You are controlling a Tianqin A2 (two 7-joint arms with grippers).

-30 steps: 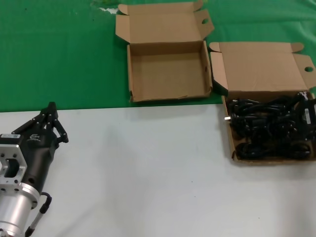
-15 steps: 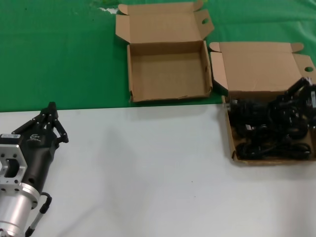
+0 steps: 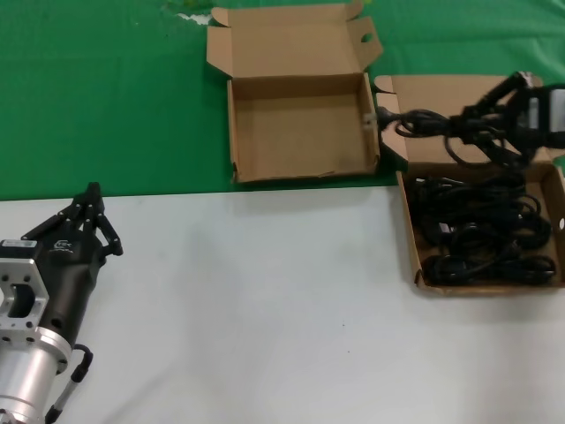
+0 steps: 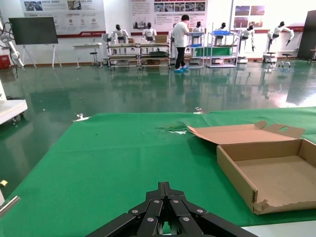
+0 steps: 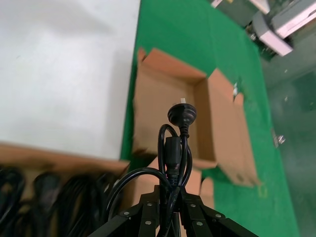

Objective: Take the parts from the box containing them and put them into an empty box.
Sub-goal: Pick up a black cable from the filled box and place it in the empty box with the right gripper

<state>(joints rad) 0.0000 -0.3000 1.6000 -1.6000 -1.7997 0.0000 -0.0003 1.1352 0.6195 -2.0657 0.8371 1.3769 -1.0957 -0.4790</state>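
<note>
We see one cord bundle (image 3: 441,128) lifted clear of the others, hanging in the air over the open lid of the box containing them (image 3: 415,265), with its round plug (image 3: 386,114) pointing toward the empty box (image 3: 300,172) and reaching about to that box's right wall. Our right gripper (image 3: 508,97) holds it: in the right wrist view its fingers (image 5: 148,212) are pinched on the looped cord, and the plug (image 5: 181,113) with its small metal pins sticks out ahead of them, above the empty box (image 5: 163,98) below. The rest of the parts (image 3: 481,230) lie in a dark tangle inside the wide tray, filling most of it, at the right end of the white counter (image 3: 265,300). The empty box sits just to the left of the full one, on the green cloth (image 3: 106,97) behind the counter's edge, its lid folded back and its tray bare. The two boxes stand just beside each other, the full box's lid flap close to the empty box's right wall. Our left gripper (image 3: 88,208) rests far off at the left of the counter, well apart from both boxes; its fingers (image 4: 165,202) are pressed together to a point, holding nothing, and aimed over the green cloth (image 4: 113,163) to the left of the empty box (image 4: 266,173).
</note>
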